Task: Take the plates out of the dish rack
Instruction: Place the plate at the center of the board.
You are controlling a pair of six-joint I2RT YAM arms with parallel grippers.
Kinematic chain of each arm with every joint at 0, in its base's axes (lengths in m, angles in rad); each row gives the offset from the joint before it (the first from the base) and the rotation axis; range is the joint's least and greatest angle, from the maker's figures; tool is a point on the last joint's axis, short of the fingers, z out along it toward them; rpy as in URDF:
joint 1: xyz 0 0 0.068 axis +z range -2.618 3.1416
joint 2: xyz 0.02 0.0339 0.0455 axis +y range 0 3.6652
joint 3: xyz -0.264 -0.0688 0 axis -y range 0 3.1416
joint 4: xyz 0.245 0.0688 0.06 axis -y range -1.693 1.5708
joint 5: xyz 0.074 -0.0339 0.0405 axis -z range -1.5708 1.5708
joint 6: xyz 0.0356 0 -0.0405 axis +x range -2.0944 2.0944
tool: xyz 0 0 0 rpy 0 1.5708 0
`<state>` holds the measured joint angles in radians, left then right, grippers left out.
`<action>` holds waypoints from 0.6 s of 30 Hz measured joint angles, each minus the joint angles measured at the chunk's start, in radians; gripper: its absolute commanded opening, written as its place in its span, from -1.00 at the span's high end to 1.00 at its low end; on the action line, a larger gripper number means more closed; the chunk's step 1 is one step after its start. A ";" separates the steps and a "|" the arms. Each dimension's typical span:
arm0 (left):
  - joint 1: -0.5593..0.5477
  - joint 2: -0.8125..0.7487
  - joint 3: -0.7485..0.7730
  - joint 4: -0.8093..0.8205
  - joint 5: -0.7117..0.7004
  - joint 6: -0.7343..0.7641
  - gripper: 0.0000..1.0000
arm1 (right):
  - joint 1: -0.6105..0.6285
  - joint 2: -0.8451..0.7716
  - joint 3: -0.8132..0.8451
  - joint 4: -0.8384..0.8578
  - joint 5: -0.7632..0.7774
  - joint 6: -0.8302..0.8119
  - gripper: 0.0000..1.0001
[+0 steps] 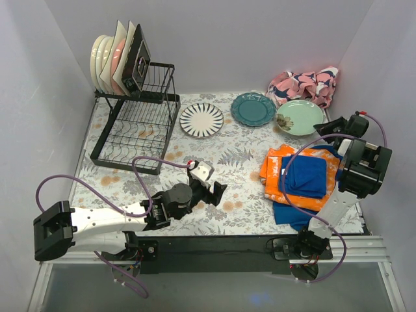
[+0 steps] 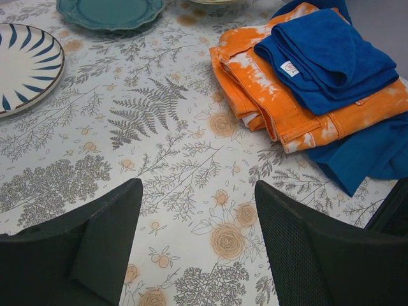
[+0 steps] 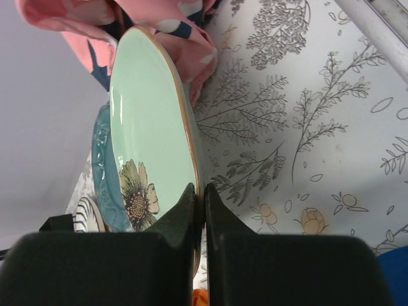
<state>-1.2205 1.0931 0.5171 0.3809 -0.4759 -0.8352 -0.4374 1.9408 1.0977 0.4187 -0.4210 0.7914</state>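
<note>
The black wire dish rack (image 1: 133, 130) stands at the far left, with several round cream plates (image 1: 103, 57) and square ones (image 1: 125, 51) upright in its top tier. Two plates lie flat on the tablecloth: black-striped (image 1: 201, 119) (image 2: 22, 64) and teal. My left gripper (image 1: 218, 190) (image 2: 197, 185) hangs over the bare tablecloth, open and holding nothing. My right gripper (image 1: 328, 123) (image 3: 204, 191) is shut on the pale green plate's right rim, which is held between its fingertips.
A pink patterned cloth (image 1: 305, 84) (image 3: 172, 25) is bunched in the far right corner. An orange and blue cloth pile (image 1: 302, 179) (image 2: 319, 76) lies at the right front. White walls close in the table on three sides.
</note>
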 measured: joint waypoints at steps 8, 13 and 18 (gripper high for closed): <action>0.000 -0.006 0.000 -0.003 -0.012 -0.003 -0.39 | 0.017 0.064 -0.015 0.002 0.043 0.000 0.83; 0.000 -0.024 0.000 -0.002 -0.019 -0.003 -0.39 | 0.019 0.072 -0.016 0.016 0.044 0.029 0.44; 0.000 -0.029 0.000 -0.003 -0.024 -0.007 -0.39 | 0.021 0.063 -0.017 -0.021 0.063 0.030 0.21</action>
<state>-1.2205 1.0641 0.5167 0.3782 -0.4995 -0.8421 -0.4164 2.0037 1.0805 0.3973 -0.3580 0.8211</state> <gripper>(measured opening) 0.694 0.341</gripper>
